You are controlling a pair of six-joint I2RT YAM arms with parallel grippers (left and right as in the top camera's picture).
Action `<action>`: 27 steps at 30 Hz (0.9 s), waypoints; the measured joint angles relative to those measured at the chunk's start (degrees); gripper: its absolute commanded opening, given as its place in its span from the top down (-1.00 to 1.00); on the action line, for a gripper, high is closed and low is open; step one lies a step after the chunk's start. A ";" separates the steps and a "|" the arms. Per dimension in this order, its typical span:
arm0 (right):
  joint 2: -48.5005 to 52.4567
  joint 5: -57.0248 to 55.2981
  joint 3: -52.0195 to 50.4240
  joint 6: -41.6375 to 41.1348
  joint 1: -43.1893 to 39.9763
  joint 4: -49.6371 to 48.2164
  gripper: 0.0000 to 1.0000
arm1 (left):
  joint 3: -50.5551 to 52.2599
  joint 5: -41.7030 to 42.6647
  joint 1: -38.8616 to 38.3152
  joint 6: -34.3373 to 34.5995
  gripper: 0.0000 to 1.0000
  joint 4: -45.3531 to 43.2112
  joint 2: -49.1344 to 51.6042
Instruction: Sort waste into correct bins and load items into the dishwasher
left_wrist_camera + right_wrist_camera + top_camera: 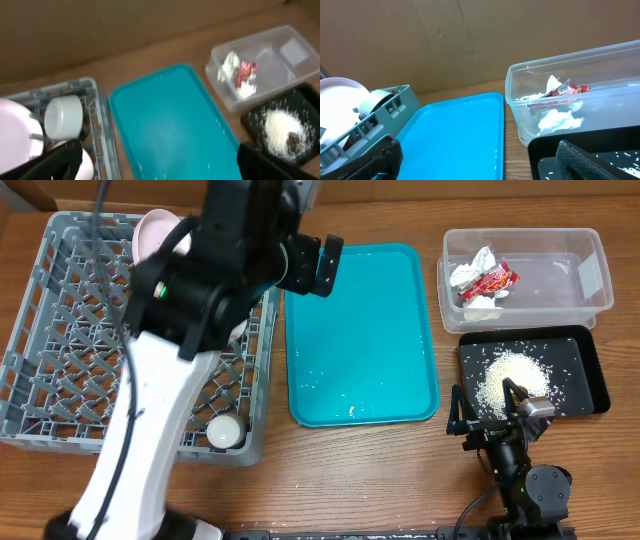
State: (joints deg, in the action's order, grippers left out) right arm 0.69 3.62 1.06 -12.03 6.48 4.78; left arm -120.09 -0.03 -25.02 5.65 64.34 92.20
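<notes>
Left hand: spread wide, holding nothing, above the teal tray's left edge beside the rack.
Right hand: released and empty, at the black tray's near-left corner.
Wrapper: in the clear tub.
Rice: heaped in the black tray, with a brown lump on it.
Dishes: a pink plate and a white cup stand in the rack.
Teal tray: on the counter, between the rack and the bins.

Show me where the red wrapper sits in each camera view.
Overhead: wrapper at upper right, inside the clear tub.
Left wrist: upper right, in the tub.
Right wrist: right of centre, behind the tub's near wall.
Landmark: the teal tray lies just left of the tub in all three.
</notes>
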 measured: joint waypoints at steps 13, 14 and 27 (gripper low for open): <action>0.00 -0.02 0.00 0.00 0.00 -0.02 -1.00 | 50.01 2.71 14.75 -0.07 -1.00 -28.79 -34.93; 0.00 -0.04 0.00 0.00 0.00 0.00 -1.00 | 53.35 2.86 15.74 -0.07 -1.00 -30.18 -37.68; 0.00 -0.02 0.00 0.02 0.00 0.00 -1.00 | 90.95 3.50 20.68 -2.93 -0.99 -49.66 -70.36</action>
State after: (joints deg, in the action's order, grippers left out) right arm 0.69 3.60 1.06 -12.01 6.48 4.78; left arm -29.15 3.46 -4.34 2.72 14.68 21.85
